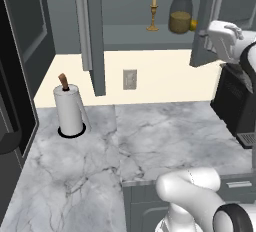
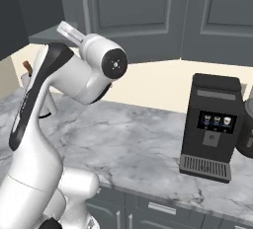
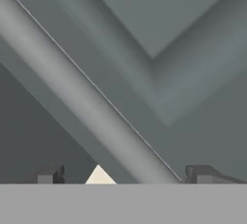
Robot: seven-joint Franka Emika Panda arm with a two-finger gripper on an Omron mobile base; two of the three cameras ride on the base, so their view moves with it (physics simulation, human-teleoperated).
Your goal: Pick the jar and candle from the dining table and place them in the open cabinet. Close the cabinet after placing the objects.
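Inside the open dark grey-blue cabinet (image 1: 145, 33), on its plain flat shelf: slim pale-yellow candle (image 1: 153, 12) on a flared brass holder, upright, and just to its right the rounded clear glass jar (image 1: 180, 15), lower half olive-brown, apart from the candle. Right-hand door (image 1: 204, 21) swung open, panelled, matte. Tool (image 3: 123, 175) spread wide, nothing between the two small dark tips, close against a panelled door face and its long pale bar handle. On the veined grey-white marble worktop (image 1: 150, 141): white cylindrical paper towel roll (image 1: 69, 110) on a black round base, boxy black coffee machine (image 2: 211, 127) with ribbed drip tray.
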